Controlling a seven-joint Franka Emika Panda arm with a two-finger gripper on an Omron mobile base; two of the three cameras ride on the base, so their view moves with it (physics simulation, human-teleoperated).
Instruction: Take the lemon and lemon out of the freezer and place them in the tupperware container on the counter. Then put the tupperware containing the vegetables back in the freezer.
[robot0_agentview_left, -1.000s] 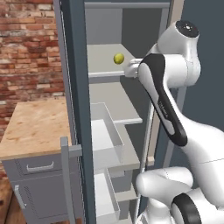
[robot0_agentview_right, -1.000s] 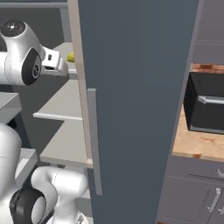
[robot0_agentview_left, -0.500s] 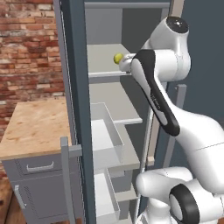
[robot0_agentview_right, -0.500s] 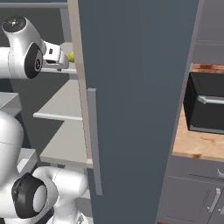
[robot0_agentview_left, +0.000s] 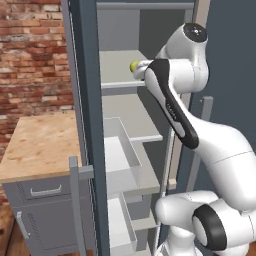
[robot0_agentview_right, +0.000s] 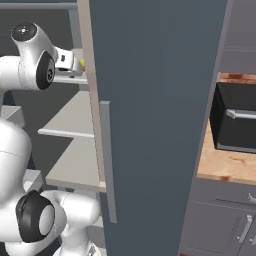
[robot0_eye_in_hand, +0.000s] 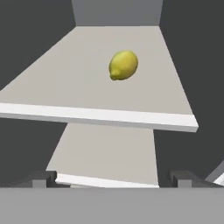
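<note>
Hand view has the lemon (robot0_eye_in_hand: 123, 65) sitting on a pale grey freezer shelf (robot0_eye_in_hand: 65, 87), a bit right of centre and toward the far end, well clear of the shelf's front lip and not touching anything. The two dark fingertips (robot0_eye_in_hand: 39, 178) poke up at the bottom corners, far apart, so the hand (robot0_eye_in_hand: 114, 179) is spread wide with nothing in it, and it's short of the shelf edge, with the lemon well beyond. A lower shelf (robot0_eye_in_hand: 109, 153) shows under the first one. From the left base view the arm reaches up into the open freezer (robot0_agentview_left: 85, 75) and the lemon (robot0_agentview_left: 133, 66) peeks out as a small yellow blob just left of the white wrist, on the upper shelf. Below that are white bins (robot0_agentview_left: 120, 155) stacked inside. To the left there's the tan worktop (robot0_agentview_left: 40, 145) over grey cabinets, brick wall (robot0_agentview_left: 30, 55) behind it. Right base view is mostly the big slate door (robot0_agentview_right: 155, 115) with its long handle (robot0_agentview_right: 107, 160), and a black microwave (robot0_agentview_right: 235, 125) on the worktop at the right
</note>
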